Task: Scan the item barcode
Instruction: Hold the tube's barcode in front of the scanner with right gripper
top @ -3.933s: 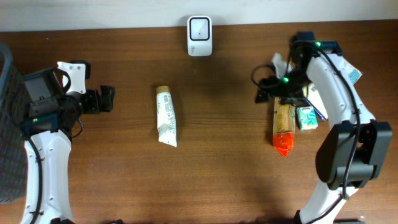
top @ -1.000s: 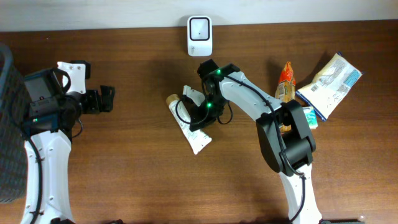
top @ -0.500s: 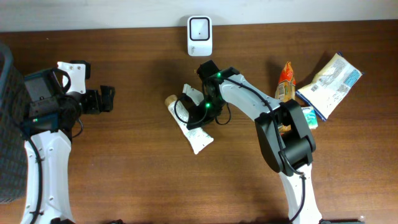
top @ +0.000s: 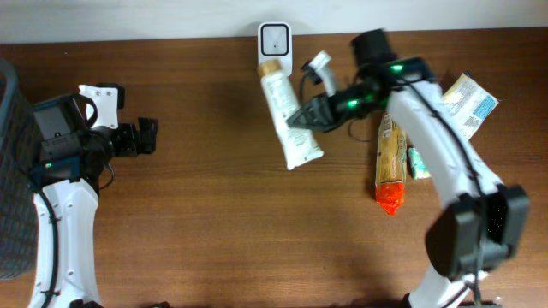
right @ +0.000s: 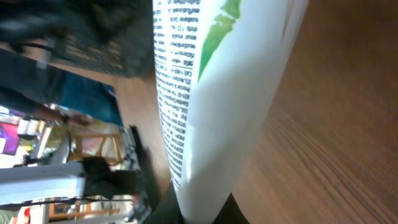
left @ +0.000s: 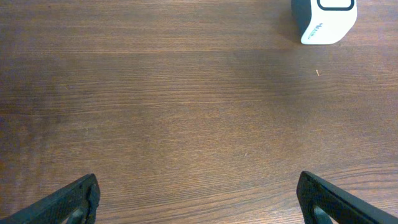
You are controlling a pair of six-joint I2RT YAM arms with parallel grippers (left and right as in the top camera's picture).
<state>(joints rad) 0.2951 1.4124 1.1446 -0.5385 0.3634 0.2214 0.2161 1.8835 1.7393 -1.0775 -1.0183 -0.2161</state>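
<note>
The item is a white tube point(top: 289, 115) with green print and a tan cap. It hangs above the table, held around its middle by my right gripper point(top: 313, 114), which is shut on it. Its cap end points at the white barcode scanner point(top: 275, 38) by the back edge. The right wrist view shows the tube point(right: 211, 93) close up, rising from between the dark fingers of that gripper point(right: 202, 210). My left gripper point(top: 147, 136) stays at the far left, open and holding nothing. In its wrist view the left gripper point(left: 199, 200) hangs over bare wood, with the scanner point(left: 323, 22) at the top right.
An orange snack packet point(top: 390, 167), a small green carton point(top: 419, 162) and a pale printed bag point(top: 469, 101) lie at the right under the right arm. A dark basket point(top: 8, 171) stands at the left edge.
My right gripper has lifted the tube off the table and carried it up and right, so its cap end now lies by the scanner. The orange packet lies where it did before. The left arm is still.
</note>
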